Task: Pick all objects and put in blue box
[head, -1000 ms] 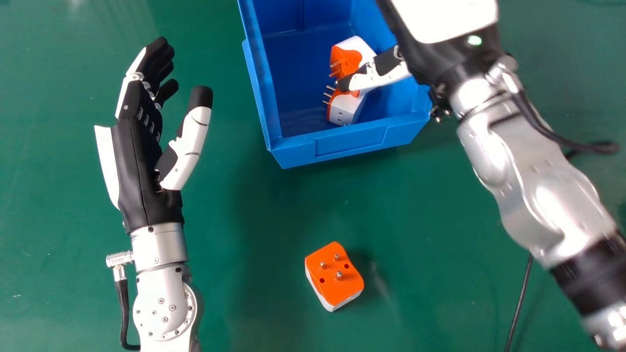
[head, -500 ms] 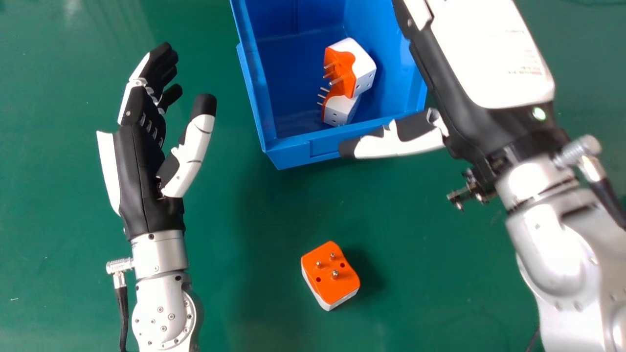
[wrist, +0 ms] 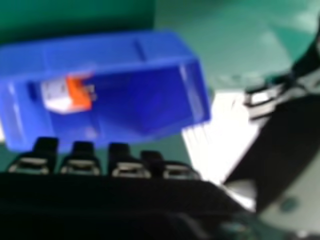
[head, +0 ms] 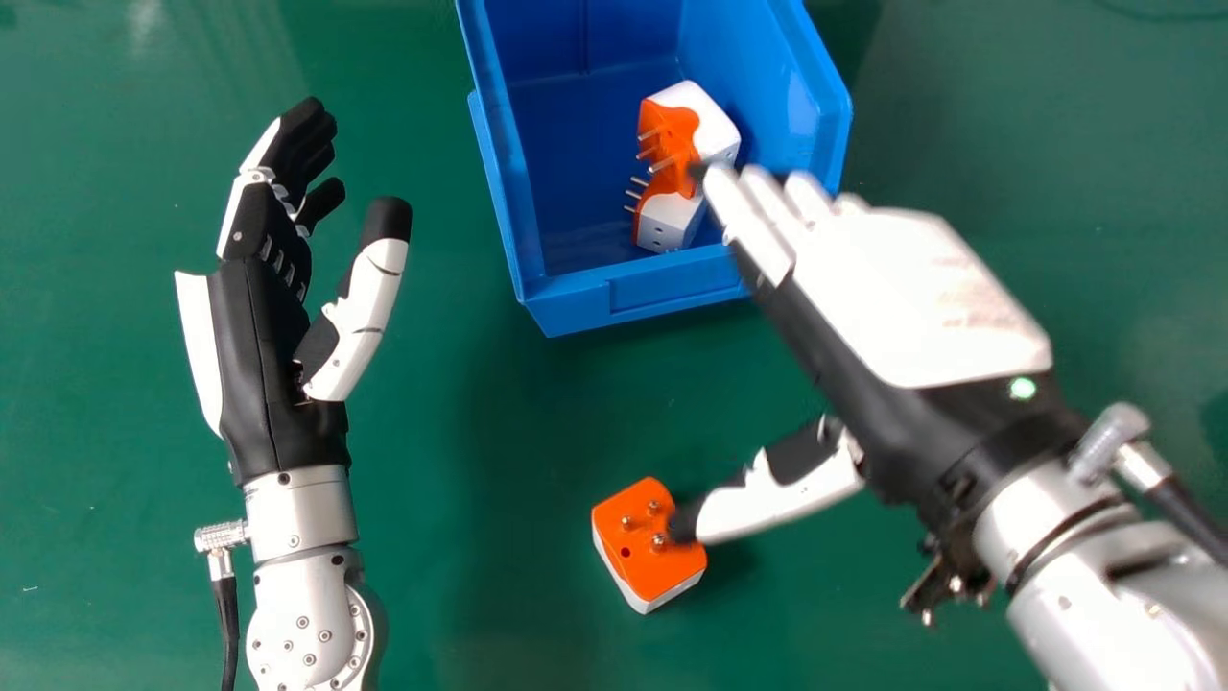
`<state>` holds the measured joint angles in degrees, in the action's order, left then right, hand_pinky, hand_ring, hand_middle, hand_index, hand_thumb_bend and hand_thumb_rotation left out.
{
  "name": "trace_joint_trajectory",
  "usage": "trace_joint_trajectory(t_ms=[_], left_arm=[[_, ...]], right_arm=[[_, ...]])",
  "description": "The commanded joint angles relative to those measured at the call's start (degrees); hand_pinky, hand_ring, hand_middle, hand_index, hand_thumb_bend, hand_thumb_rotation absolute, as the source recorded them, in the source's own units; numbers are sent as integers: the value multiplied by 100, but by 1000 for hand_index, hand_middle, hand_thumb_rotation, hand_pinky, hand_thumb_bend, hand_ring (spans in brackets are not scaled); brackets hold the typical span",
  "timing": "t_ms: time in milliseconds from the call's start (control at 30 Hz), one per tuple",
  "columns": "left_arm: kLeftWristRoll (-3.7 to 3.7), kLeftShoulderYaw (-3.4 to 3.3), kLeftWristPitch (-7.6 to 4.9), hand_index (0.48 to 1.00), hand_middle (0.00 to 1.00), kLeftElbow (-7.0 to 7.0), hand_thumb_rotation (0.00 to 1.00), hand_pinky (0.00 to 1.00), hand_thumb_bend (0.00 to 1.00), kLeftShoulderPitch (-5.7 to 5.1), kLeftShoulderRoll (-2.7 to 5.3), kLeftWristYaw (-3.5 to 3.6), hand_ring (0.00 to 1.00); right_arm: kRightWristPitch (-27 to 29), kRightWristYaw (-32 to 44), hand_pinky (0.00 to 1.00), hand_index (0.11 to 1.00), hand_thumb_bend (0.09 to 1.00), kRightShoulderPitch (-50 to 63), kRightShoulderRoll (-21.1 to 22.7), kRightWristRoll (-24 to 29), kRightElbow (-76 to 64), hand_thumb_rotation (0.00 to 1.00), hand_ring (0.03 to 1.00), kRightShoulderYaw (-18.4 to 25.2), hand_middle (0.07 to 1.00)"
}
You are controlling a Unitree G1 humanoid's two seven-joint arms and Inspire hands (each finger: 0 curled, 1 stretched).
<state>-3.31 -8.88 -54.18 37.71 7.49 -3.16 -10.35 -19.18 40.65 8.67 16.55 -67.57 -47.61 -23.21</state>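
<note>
Likely approach to the remaining orange-and-white plug adapter (head: 628,561), on the green desk (head: 460,595) before the blue plastic box's (head: 672,290) near edge — two similar adapters (head: 715,130) lie inside. The empty right hand (head: 921,297), thumb spread from straight fingers, should next lower and pinch; left hand (head: 273,355) open, at view left.

A green tabletop (head: 480,595) spreads across the scene from near to far, smooth and slightly shiny. A pale reflection (head: 144,17) lies on it at the far left, with fainter streaks beside it. Tiny light specks dot the left part, one speck (head: 29,588) at the near left. A thin dark curved line (head: 1156,17) runs along the far right; whether it is a cable or a mark I cannot tell. In the right hand view, a bright white patch (wrist: 220,137) shows, too washed out to identify.
</note>
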Motion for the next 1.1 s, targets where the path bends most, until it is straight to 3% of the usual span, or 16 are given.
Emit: trace_joint_trajectory(t_ms=[0,133,267,333,500,633,733,900,1067], left_arm=[[-100,-20,-12,806,838,-150,503,816,668,-43,-34,-56,850],[-84,-13,52,805,838,-244,509,812,668,-86,-16,-43,848],[-139,-2,119,806,838,-336,513,813,669,-134,-8,-72,847],[-84,18,141,806,838,-359,514,813,667,-148,11,-29,847],[64,46,118,808,842,-361,501,820,657,-162,59,80,853],[15,33,98,809,841,-359,490,823,654,-191,39,60,854],[107,39,74,809,842,-351,490,825,653,-199,50,123,854],[85,23,58,807,841,-329,484,824,655,-214,49,129,854],[102,11,66,806,840,-316,489,824,665,-212,50,143,852]], right_arm=[[25,223,970,998,900,77,-266,-377,-78,420,1000,-176,1000],[180,411,968,986,888,279,-574,-1085,175,446,999,-555,1000],[513,203,927,966,885,612,-773,-1833,515,459,972,-1136,982],[679,170,905,957,885,707,-828,-1983,640,459,959,-1322,973],[968,135,827,927,890,725,-876,-2100,805,475,915,-1352,942],[996,62,812,923,893,773,-968,-2080,938,476,908,-1313,938],[986,131,807,924,888,753,-1015,-2053,1012,475,906,-1294,940],[943,-15,782,922,875,710,-1076,-1989,1174,466,898,-1276,936],[770,-77,698,879,857,658,-1215,-2069,1327,446,863,-1268,913]])
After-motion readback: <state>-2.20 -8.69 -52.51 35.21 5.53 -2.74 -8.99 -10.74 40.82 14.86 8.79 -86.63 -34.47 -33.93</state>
